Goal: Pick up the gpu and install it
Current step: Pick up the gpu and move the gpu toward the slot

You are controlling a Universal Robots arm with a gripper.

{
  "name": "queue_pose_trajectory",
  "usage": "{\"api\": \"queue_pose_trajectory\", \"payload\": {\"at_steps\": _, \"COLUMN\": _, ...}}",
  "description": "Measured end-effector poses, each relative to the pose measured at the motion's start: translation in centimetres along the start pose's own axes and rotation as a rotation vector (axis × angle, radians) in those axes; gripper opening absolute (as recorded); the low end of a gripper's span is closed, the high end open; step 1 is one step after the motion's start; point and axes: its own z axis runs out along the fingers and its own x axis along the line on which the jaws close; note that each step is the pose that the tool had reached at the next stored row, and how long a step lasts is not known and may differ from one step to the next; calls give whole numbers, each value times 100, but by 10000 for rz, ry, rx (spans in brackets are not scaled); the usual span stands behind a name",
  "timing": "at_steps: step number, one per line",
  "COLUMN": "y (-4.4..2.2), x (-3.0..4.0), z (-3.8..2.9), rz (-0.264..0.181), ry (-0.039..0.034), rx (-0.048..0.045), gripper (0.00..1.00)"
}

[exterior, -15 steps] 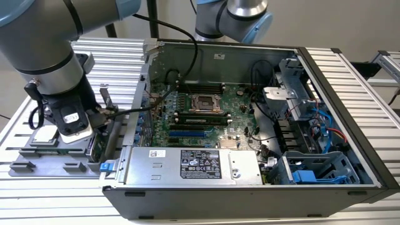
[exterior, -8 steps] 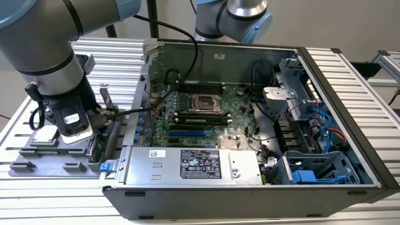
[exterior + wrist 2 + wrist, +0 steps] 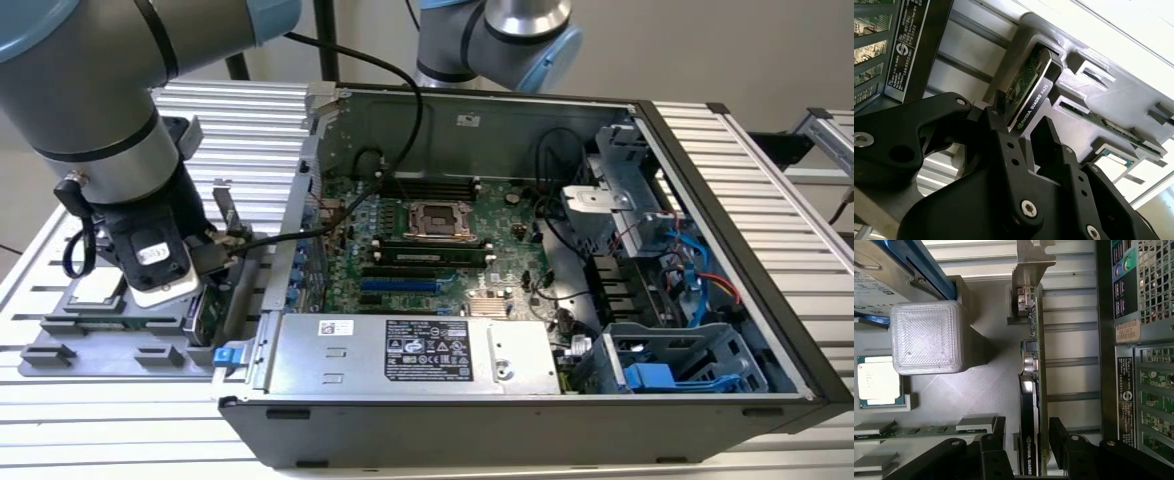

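Note:
The gpu (image 3: 1032, 390) stands on its long edge in a slot of the grey holder tray (image 3: 94, 350), outside the computer case on the exterior view's left. Its silver bracket (image 3: 1030, 265) is at one end and its black cooler (image 3: 1035, 95) faces sideways. My gripper (image 3: 1027, 422) is low over the card's middle. It is open, with one black finger (image 3: 1000, 427) on each side of the card and a gap between each finger and the card. In the exterior view the gpu (image 3: 240, 295) shows as a dark upright card beside the wrist.
The open computer case (image 3: 747, 230) lies on the slatted table, with the motherboard (image 3: 427, 230) and its blue slots (image 3: 400, 285) exposed. In the tray lie a hard drive with blue rails (image 3: 884, 270), a processor chip (image 3: 879, 382) and a memory stick (image 3: 914, 430). The case wall (image 3: 1106, 340) runs close beside the gpu.

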Motion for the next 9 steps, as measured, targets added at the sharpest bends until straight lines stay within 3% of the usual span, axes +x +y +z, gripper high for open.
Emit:
{"api": "queue_pose_trajectory", "payload": {"at_steps": 1, "y": 0, "x": 0, "z": 1, "rz": 0, "ry": 0, "rx": 0, "gripper": 0}}
{"api": "queue_pose_trajectory", "payload": {"at_steps": 9, "y": 0, "x": 0, "z": 5, "rz": 0, "ry": 1, "rx": 1, "gripper": 0}}
